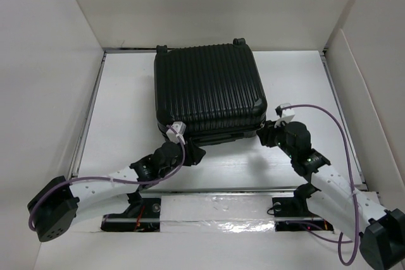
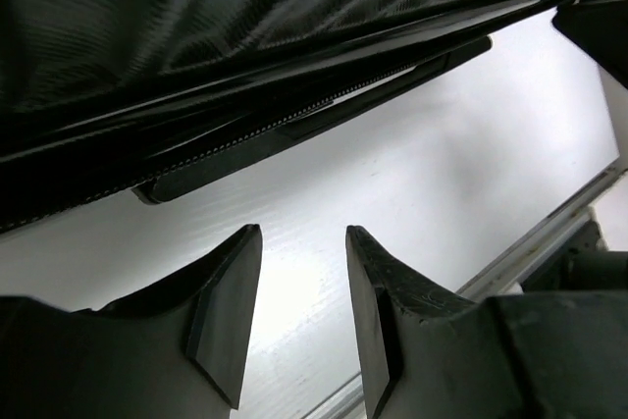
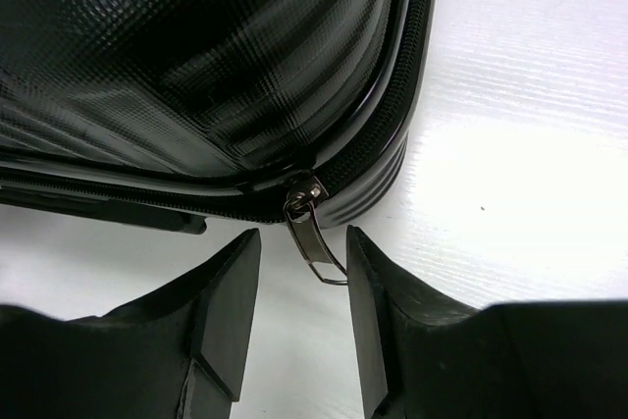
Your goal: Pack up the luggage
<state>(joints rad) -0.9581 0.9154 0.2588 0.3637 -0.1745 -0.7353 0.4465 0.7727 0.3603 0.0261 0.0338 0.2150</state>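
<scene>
Black luggage (image 1: 209, 90) lies shut by the table (image 1: 126, 124) far edge. Your right gripper (image 3: 302, 237), jaws spread, straddles the zip pull (image 3: 312, 233) at its near-right corner, ready to pinch; left gripper (image 2: 302, 233) spread, empty, at near-left corner

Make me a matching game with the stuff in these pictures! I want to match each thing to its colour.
Things:
1. suitcase
2. zipper pull
3. cable on the right arm
4. table

Colours:
A. purple
B. white
C. shiny silver
D. black with ribs

Right pairs: 1-D, 2-C, 3-A, 4-B
</scene>
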